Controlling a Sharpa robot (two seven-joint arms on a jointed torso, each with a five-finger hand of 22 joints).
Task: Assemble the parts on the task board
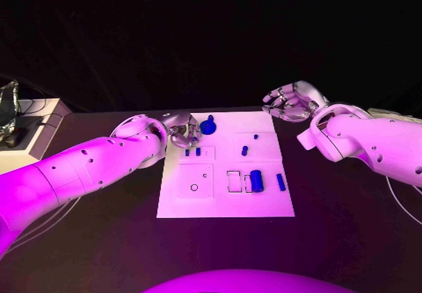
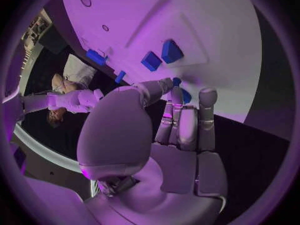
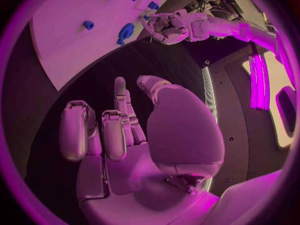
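The white task board (image 1: 224, 201) lies mid-table. On it are a round blue knob (image 1: 208, 126), two small blue pegs (image 1: 256, 137) (image 1: 244, 149), a pair of short blue pieces (image 1: 192, 151), a thick blue block (image 1: 256, 180) and a blue bar (image 1: 280, 182). My left hand (image 1: 182, 131) hovers over the board's far left corner, its fingertips (image 2: 187, 97) just short of the knob (image 2: 186, 96), with a small blue piece at its thumb and fingers. Past the far right corner, off the board, my right hand (image 1: 290, 101) is raised with fingers apart and its palm (image 3: 125, 170) empty.
A pale box (image 1: 31, 131) with cables stands at the table's left edge, with a silvery object (image 1: 7, 107) on it. The board has empty outlined slots (image 1: 236, 181) and a ring mark (image 1: 194, 187). Dark table surrounds the board.
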